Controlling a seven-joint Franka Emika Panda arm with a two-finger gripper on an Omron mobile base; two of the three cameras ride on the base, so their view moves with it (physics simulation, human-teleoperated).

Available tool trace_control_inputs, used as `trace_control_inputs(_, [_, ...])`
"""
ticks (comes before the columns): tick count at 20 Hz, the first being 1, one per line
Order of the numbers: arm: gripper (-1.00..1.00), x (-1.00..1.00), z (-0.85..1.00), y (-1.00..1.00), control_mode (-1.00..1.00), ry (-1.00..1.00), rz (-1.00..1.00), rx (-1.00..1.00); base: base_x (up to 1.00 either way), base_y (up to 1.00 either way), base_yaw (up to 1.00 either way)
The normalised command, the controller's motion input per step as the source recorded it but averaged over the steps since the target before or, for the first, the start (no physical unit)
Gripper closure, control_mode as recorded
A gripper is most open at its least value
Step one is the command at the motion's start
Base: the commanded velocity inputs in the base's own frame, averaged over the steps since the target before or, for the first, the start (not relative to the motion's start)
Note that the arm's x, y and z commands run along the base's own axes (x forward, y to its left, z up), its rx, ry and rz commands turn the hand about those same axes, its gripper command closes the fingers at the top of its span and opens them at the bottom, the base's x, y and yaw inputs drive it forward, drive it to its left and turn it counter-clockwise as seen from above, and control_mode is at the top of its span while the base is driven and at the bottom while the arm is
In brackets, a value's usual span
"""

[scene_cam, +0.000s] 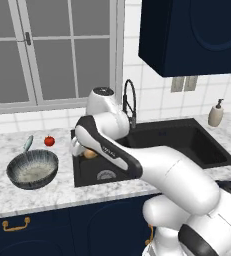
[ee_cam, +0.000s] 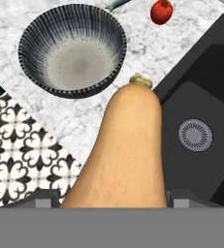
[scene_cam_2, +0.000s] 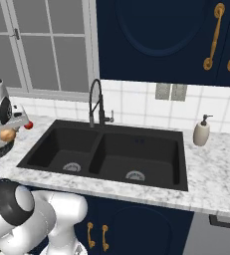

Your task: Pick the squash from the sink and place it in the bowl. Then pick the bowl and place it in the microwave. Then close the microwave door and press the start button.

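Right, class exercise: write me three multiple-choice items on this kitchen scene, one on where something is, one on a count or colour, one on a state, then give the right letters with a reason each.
1. Where does the bowl stand?
A. on the marble counter left of the sink
B. inside the sink's right basin
C. beside the soap bottle

2. How many basins does the black sink have?
A. one
B. two
C. three

3. What is the state of the squash?
A. lying on the sink floor
B. resting inside the bowl
C. held in the gripper above the sink's left edge

Answers:
1 A: the left base view shows it on the counter, near the tomato.
2 B: the right base view shows two basins, each with a round drain.
3 C: the hand view shows the squash between the fingers, with the bowl empty.
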Motion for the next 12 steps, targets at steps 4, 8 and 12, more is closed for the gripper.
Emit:
trace_control_inputs(4, [1.00, 0.30, -0.14, 0.60, -1.00, 0.11, 0.02, 0.01, 0.00, 0.00, 0.00])
trace_control_inputs(8, [1.00, 0.29, -0.20, 0.54, -1.00, 0.07, 0.04, 0.04, 0.00, 0.00, 0.00])
trace_control_inputs(12, [1.00, 0.26, -0.01, 0.76, -1.00, 0.00, 0.03, -0.01, 0.00, 0.00, 0.00])
